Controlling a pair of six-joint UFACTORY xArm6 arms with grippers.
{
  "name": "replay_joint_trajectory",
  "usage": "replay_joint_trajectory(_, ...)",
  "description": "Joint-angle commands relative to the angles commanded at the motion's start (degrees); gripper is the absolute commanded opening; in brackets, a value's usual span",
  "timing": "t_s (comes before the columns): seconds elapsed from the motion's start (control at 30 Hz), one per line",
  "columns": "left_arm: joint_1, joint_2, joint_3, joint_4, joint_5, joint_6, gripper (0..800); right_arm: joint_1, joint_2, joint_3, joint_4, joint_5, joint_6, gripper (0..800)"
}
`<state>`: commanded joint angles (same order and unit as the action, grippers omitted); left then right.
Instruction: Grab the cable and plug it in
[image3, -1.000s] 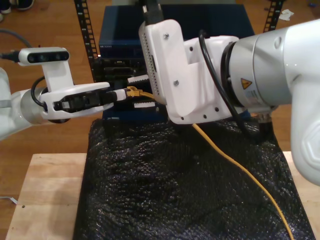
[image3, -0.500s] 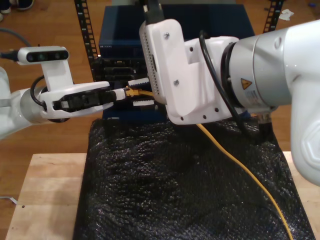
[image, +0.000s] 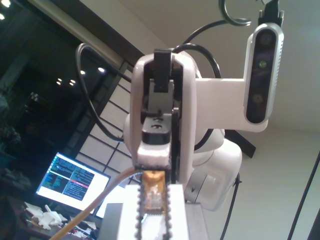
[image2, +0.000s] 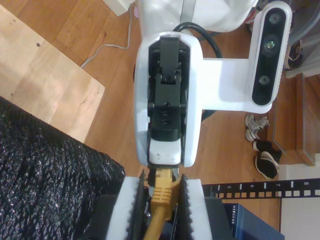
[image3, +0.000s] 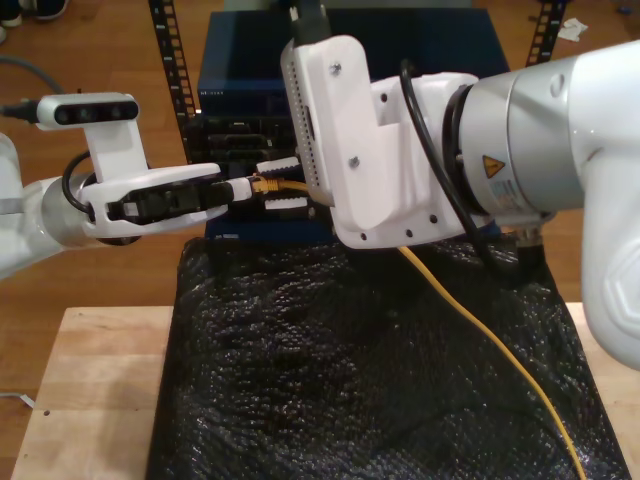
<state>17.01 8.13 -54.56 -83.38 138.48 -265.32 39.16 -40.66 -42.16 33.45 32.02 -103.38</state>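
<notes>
exterior view, left to right. my first end effector (image3: 232, 188) reaches in from the frame's left, level, tips drawn together on the plug (image3: 263, 183) of the cable (image3: 480, 340); the first wrist view shows that plug (image: 152, 192) pinched between its toothed pads. just right of it, the serrated fingers of my second end effector (image3: 281, 184) bracket the yellow boot (image2: 162, 192); cannot tell if they clamp or merely flank it. from there the cable passes under the big arm and trails to the lower right over the black mat (image3: 330, 380).

the plug's long axis runs left-right, tip toward the first arm. the rack unit (image3: 225, 140) sits behind, higher in frame. judgement: the plug must turn toward that panel.
</notes>
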Motion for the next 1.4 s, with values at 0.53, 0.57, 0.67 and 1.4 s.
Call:
replay_joint_trajectory(0.53, 0.0, 0.1, 0.0, 0.2, 0.1, -0.1, 20, -0.1, -0.6, 1.7, 1.1, -4.0, 0.1, 3)
replay_joint_trajectory(0.57, -0.1, 0.1, 0.0, 0.2, 0.1, -0.4, 43, 0.0, -0.6, 1.7, 1.1, -4.0, 0.2, 2)
replay_joint_trajectory(0.67, 0.0, 0.2, 0.2, 0.1, 0.4, -1.0, 369, 0.0, -0.6, 1.7, 1.3, -4.0, 0.4, 2)
replay_joint_trajectory(1.4, 0.4, 0.8, 0.4, -1.8, -4.7, -0.5, 797, -0.4, -0.1, 0.4, 5.5, -3.5, 2.5, 0)
